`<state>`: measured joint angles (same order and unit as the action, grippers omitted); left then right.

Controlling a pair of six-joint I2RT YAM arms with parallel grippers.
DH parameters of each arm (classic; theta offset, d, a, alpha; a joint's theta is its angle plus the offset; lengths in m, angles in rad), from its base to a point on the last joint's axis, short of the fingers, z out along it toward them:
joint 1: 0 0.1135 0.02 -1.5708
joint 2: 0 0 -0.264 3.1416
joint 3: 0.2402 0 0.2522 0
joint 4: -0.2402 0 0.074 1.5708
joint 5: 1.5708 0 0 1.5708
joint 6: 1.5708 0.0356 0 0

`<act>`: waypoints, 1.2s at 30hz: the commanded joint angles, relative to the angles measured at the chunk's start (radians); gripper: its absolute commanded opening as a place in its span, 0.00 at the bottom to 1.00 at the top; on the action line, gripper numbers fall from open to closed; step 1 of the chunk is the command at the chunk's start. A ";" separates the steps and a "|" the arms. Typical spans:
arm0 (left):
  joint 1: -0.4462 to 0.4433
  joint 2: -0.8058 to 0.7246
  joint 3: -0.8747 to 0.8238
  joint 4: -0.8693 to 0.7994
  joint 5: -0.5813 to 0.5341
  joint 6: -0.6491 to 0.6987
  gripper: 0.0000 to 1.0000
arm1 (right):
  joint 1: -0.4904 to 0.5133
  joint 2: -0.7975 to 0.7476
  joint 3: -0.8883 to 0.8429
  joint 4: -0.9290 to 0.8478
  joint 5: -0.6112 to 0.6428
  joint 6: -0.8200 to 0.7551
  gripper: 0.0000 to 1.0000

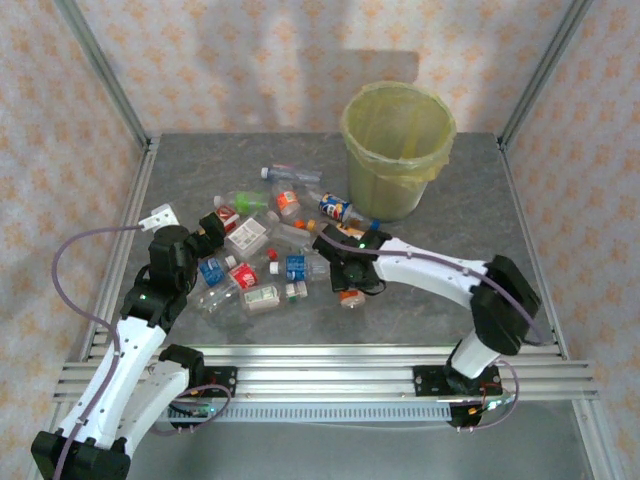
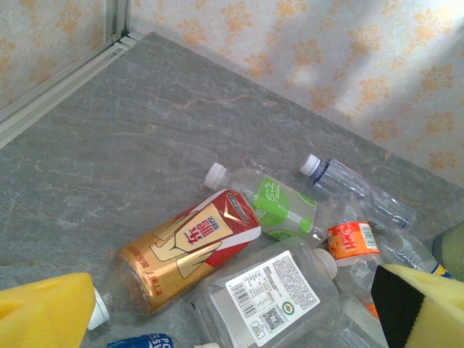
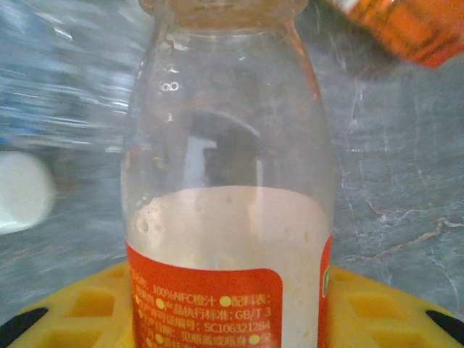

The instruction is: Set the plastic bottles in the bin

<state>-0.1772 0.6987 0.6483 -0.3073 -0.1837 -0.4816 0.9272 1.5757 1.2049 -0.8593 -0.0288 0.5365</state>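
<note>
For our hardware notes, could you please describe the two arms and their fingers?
The left arm and right arm have white shells, black joints and small green lights. A thin lilac cable loops off the left one. Finger pads are yellow with black patches.

Place: a lab test booth.
- My surface [image 1: 200, 165]: grey stone-look sheet.
- Walls [image 1: 250, 50]: floral-print panels, framed by aluminium posts [image 1: 102, 70].
- Rails [image 1: 320, 365]: slotted aluminium along the near edge, carrying my two arm bases.
</note>
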 commanded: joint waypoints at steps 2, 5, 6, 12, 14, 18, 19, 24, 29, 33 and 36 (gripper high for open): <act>-0.011 -0.004 0.033 -0.010 0.003 -0.006 1.00 | 0.000 -0.113 0.178 -0.144 0.084 -0.098 0.24; -0.011 -0.008 0.045 -0.027 0.010 0.007 1.00 | -0.001 -0.129 0.319 -0.175 0.157 -0.176 0.24; -0.010 -0.011 0.047 -0.027 0.014 0.009 1.00 | -0.006 -0.127 0.370 -0.177 0.188 -0.205 0.24; -0.010 -0.018 0.049 -0.011 0.033 0.006 1.00 | -0.075 -0.069 0.610 -0.144 0.391 -0.375 0.22; -0.011 -0.015 0.052 -0.006 0.041 0.005 1.00 | -0.119 -0.041 0.676 -0.113 0.433 -0.425 0.22; -0.011 -0.002 0.057 -0.001 0.052 0.000 1.00 | -0.225 0.047 0.841 -0.078 0.405 -0.486 0.22; -0.011 0.002 0.057 0.000 0.053 0.001 1.00 | -0.245 0.071 0.878 -0.074 0.399 -0.497 0.22; -0.011 0.007 0.056 0.017 0.069 -0.003 1.00 | -0.346 0.276 1.169 -0.140 0.380 -0.523 0.22; -0.011 0.013 0.063 0.003 0.072 0.001 1.00 | -0.409 0.501 1.487 -0.234 0.375 -0.543 0.22; -0.011 0.008 0.068 -0.012 0.070 0.003 1.00 | -0.460 0.582 1.528 -0.247 0.321 -0.518 0.23; -0.011 0.004 0.071 -0.020 0.068 0.009 1.00 | -0.490 0.608 1.492 -0.243 0.285 -0.499 0.23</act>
<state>-0.1772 0.7097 0.6849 -0.3111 -0.1123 -0.4812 0.4599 2.1681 2.6976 -1.0637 0.2897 0.0246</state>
